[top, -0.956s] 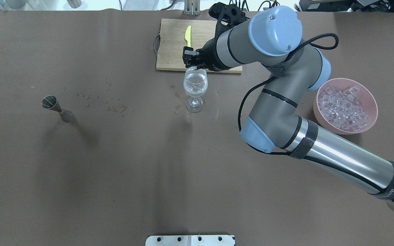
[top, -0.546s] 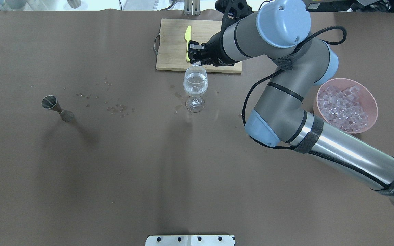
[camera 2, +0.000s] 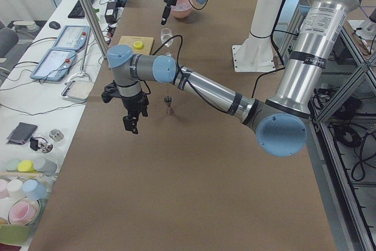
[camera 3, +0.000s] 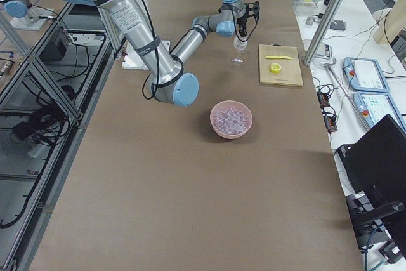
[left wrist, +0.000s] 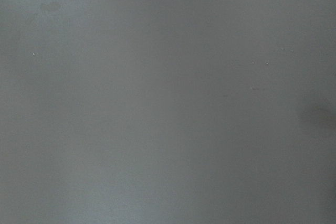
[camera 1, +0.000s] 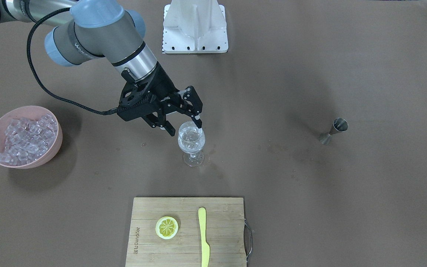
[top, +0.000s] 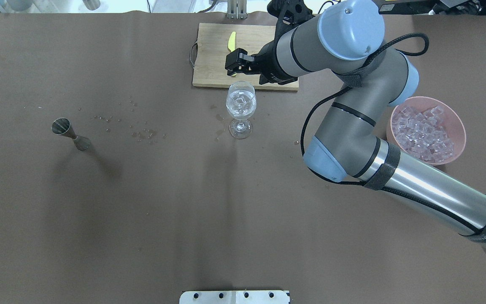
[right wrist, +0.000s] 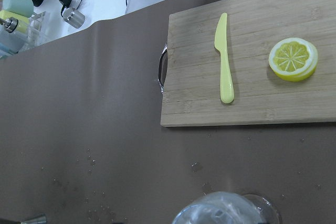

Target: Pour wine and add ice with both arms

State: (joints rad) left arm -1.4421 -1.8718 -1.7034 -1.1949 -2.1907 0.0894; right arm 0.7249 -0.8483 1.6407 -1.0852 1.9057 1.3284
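A stemmed wine glass (top: pixel 241 103) stands mid-table, with clear wine and an ice cube (camera 1: pixel 190 135) in its bowl. My right gripper (camera 1: pixel 185 129) hovers just above the rim, open, its fingers (camera 1: pixel 169 131) spread with nothing between them. In the overhead view the right gripper (top: pixel 234 71) lies between the glass and the cutting board. The glass rim (right wrist: pixel 226 211) shows at the bottom of the right wrist view. More ice (top: pixel 424 133) fills a pink bowl (top: pixel 458 122) at the right. My left gripper (camera 2: pixel 132 123) shows only in the exterior left view, above bare table; it is open.
A steel jigger (top: pixel 68 131) stands at the left with droplets (top: pixel 144 134) beside it. At the far edge a wooden cutting board (camera 1: pixel 221 237) carries a lemon slice (camera 1: pixel 166 227) and a yellow knife (camera 1: pixel 203 237). The white robot base (camera 1: pixel 195 26) sits at the near edge.
The right gripper has stayed above the glass rim and opened. The ice cube it held now lies in the glass.
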